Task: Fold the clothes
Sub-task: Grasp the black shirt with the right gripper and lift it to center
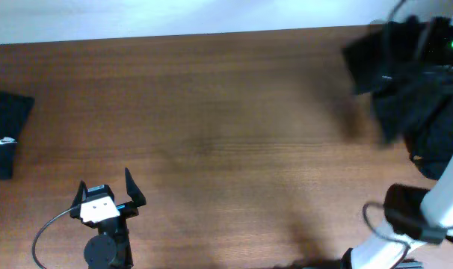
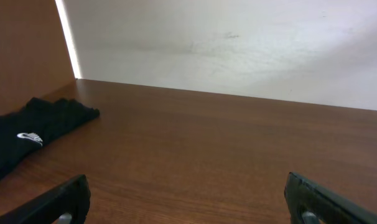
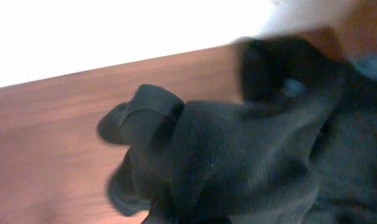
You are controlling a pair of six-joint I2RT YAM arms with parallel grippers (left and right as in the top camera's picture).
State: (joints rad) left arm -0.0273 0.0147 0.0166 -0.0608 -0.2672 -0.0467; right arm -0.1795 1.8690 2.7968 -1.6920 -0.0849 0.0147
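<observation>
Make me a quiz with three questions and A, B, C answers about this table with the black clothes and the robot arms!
1. Where does the folded shirt lie?
A) at the table's left edge
B) in the middle
C) under the right arm

2. What colour is its little logo?
A) red
B) white
C) yellow

3. How are the left arm's fingers?
A) wide apart, holding nothing
B) pinching a shirt
C) closed tight

Answers:
1. A, the overhead view shows it against the left edge.
2. B, the logo stands out white on the black cloth.
3. A, only bare wood shows between the two fingers.
</observation>
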